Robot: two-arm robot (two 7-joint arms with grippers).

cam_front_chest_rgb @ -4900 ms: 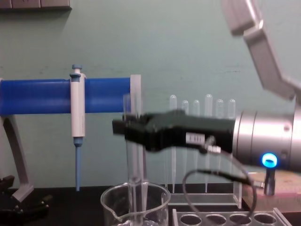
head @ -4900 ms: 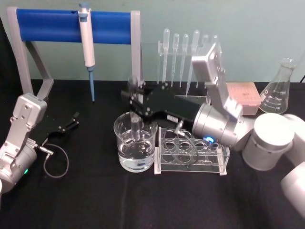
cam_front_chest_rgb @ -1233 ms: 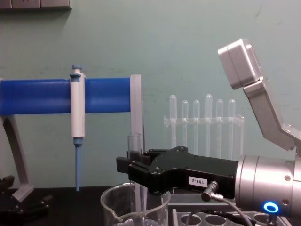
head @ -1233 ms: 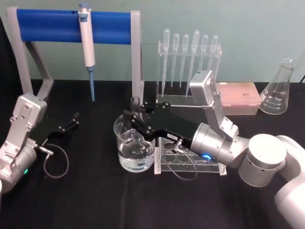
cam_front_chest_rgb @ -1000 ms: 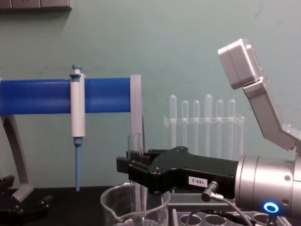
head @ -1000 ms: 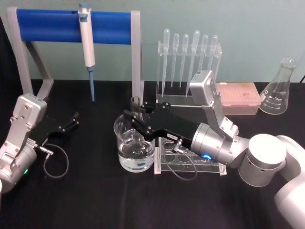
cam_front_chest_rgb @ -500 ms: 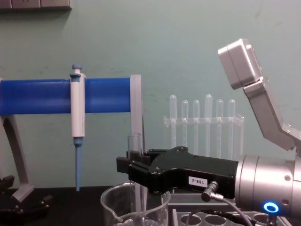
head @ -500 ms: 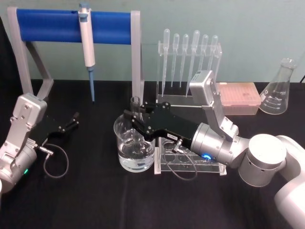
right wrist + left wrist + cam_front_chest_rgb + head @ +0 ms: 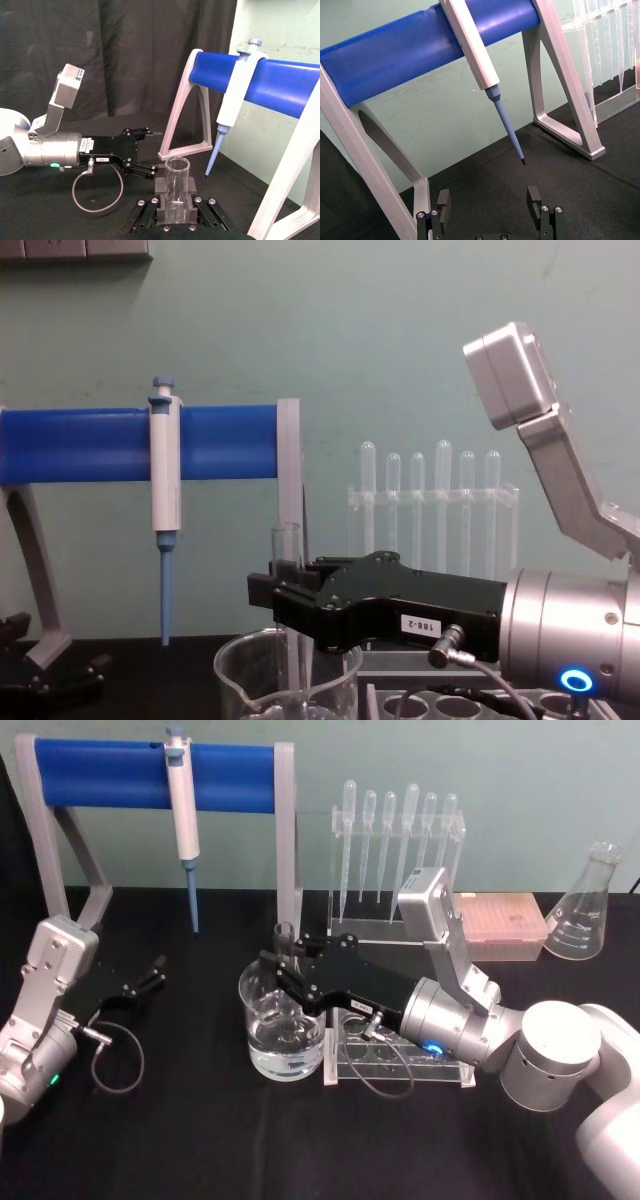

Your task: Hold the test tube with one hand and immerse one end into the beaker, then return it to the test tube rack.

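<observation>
My right gripper (image 9: 281,966) is shut on the test tube (image 9: 284,934), a clear glass tube held upright with its open rim above the black jaws. The tube's lower part hangs inside the beaker (image 9: 262,1038), a wide glass vessel partly filled with clear liquid. From the chest, the test tube (image 9: 286,543) rises above the right gripper (image 9: 272,592) and runs down past the beaker (image 9: 240,660) rim. The right wrist view has the test tube (image 9: 178,181) clamped between the jaws. My left gripper (image 9: 150,976) rests open on the black cloth at the left, its fingers (image 9: 535,199) spread wide.
A clear tube rack (image 9: 455,1055) sits just right of the beaker, under my right wrist. Behind stand a pipettor (image 9: 181,805) on a blue-barred frame (image 9: 100,772), a pipette stand (image 9: 395,830), a pink box (image 9: 505,925) and a conical flask (image 9: 583,910).
Since 4.9 s ago my right gripper has come down and nearer with the test tube, sinking it deeper into the beaker. Over the last second nothing has moved.
</observation>
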